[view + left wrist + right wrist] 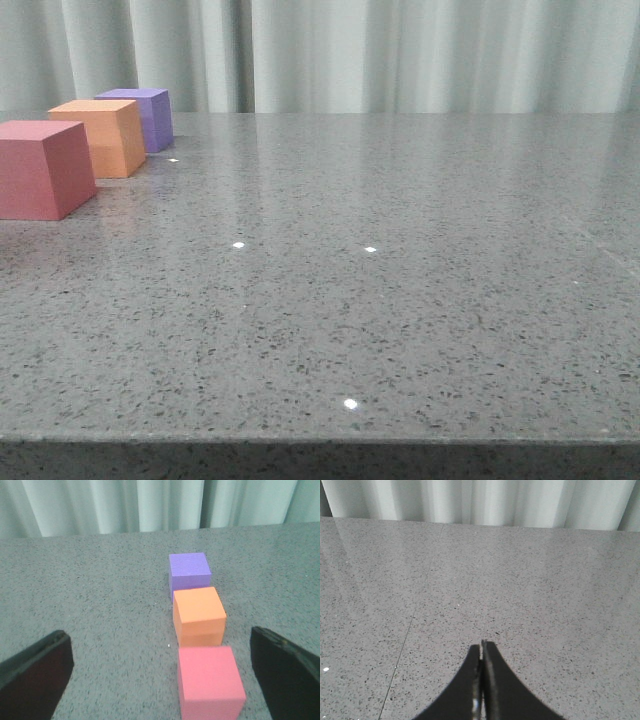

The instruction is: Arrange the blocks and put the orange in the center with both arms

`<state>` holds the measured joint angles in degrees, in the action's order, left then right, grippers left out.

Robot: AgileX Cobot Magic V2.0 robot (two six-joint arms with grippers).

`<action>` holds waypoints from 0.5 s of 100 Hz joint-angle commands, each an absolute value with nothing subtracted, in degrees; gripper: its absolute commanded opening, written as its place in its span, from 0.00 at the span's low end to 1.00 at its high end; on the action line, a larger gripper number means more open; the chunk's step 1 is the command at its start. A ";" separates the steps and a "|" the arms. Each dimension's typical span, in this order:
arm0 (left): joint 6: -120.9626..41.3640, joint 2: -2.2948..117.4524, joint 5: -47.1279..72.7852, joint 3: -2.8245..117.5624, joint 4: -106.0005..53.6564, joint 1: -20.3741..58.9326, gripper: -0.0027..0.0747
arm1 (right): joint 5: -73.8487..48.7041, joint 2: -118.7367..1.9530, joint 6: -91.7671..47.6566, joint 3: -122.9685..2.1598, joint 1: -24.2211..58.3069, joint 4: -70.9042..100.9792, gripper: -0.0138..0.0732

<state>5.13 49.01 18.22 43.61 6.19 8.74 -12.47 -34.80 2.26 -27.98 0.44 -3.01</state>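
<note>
3 blocks in a row on worktop (pixel 400 300), orange cube (pixel 199 615) between purple cube (pixel 189 572) and pinkish-red cube (pixel 209 682) (all touching or nearly); left hand (pixel 165 672) wide open and empty, right hand (pixel 481 680) closed on nothing.

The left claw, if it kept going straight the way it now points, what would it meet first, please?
Most likely the pinkish-red cube, which lies nearest between the open left claw's fingers, ahead of the orange cube and purple cube. Height above the table is unclear.
</note>
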 commanded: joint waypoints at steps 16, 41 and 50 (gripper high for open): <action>5.62 34.12 9.96 33.53 5.83 8.62 0.72 | -8.18 -34.62 1.72 -29.49 0.09 -3.55 0.06; 5.62 27.49 10.18 30.09 5.83 8.62 0.06 | -8.18 -34.62 1.72 -29.49 0.09 -3.55 0.06; 5.62 27.39 10.18 30.09 5.83 8.62 0.01 | -8.18 -34.62 1.72 -29.49 0.09 -3.55 0.06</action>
<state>5.23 27.38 15.06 28.72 6.19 8.74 -12.47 -34.80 2.26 -27.98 0.44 -3.01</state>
